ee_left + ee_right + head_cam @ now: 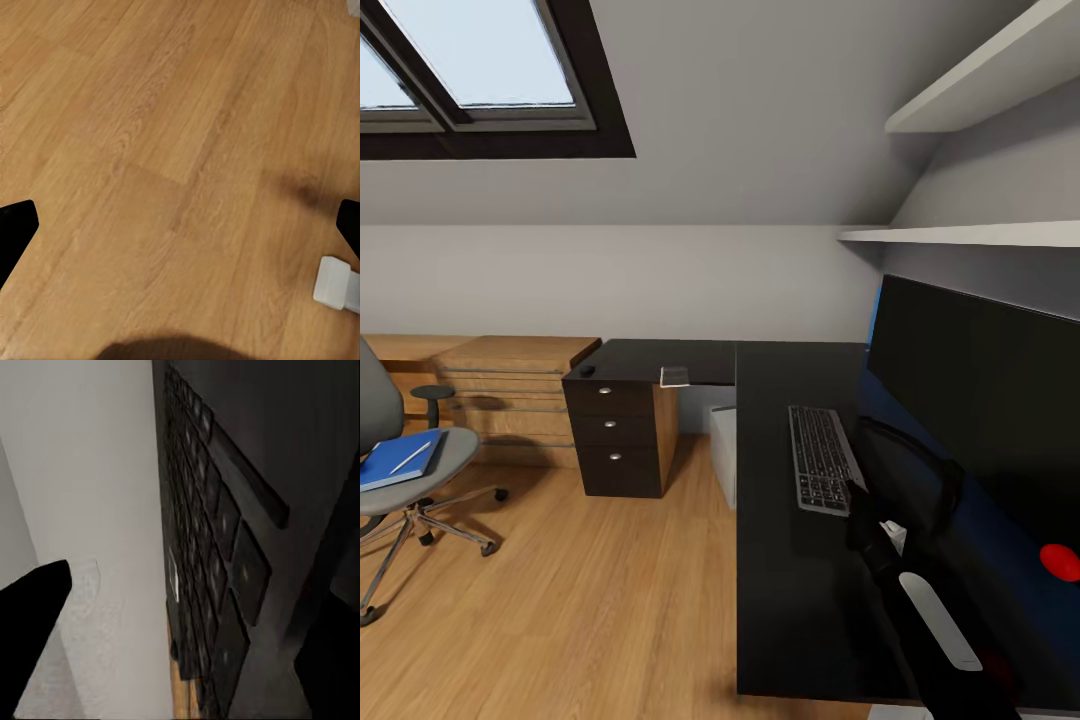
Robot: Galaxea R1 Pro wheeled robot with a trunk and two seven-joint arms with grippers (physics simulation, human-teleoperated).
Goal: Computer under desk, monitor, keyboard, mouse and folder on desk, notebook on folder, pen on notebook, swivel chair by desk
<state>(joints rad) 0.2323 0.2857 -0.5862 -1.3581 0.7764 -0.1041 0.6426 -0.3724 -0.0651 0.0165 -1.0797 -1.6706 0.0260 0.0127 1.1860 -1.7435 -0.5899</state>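
The keyboard (821, 458) lies on the black desk (780, 600) in front of the monitor (980, 400). My right gripper (857, 497) sits at the keyboard's near end. Up close, the keys (217, 555) run between its spread fingers (30, 622), so the right gripper (187, 600) is open. The left gripper (180, 225) hangs open over bare wood floor. The mouse (588, 371) rests on the desk's far left end. The swivel chair (390, 400) stands apart at the left, with the blue folder (390, 468) and the pen (412, 457) on its seat. The computer (723, 455) stands under the desk.
A black drawer unit (615, 435) holds up the desk's far end, with low wooden shelving (510, 390) beyond it. A small pale object (676, 376) lies on the desk. Wall shelves (980, 235) hang above the monitor. Open floor (580, 600) separates chair and desk.
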